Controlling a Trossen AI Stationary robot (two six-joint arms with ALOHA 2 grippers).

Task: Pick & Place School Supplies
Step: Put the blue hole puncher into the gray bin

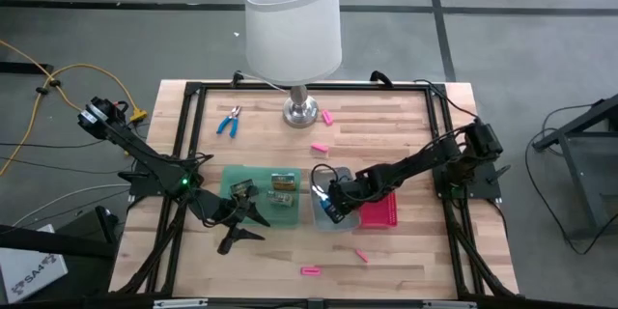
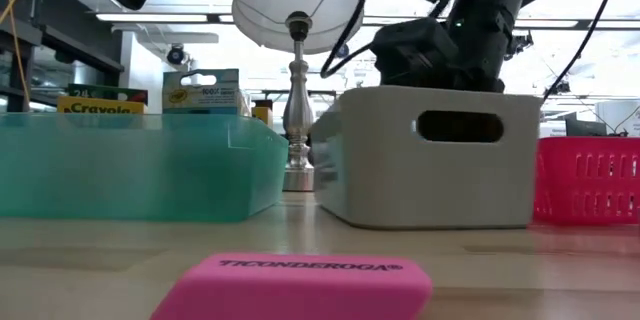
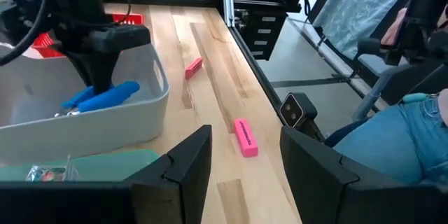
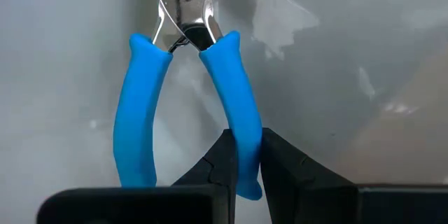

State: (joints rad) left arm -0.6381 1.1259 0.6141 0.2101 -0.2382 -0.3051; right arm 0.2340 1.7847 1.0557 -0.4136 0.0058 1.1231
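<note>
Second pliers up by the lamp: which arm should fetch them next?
Left, probably. The pliers lie on its side, and the left gripper is open. The right gripper is shut on pliers in the grey tray.

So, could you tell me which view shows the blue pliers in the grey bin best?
The right wrist view: the pliers fill it, one handle pinched by the right hand. The left wrist view shows them partly; the high view barely; the low view not at all.
</note>
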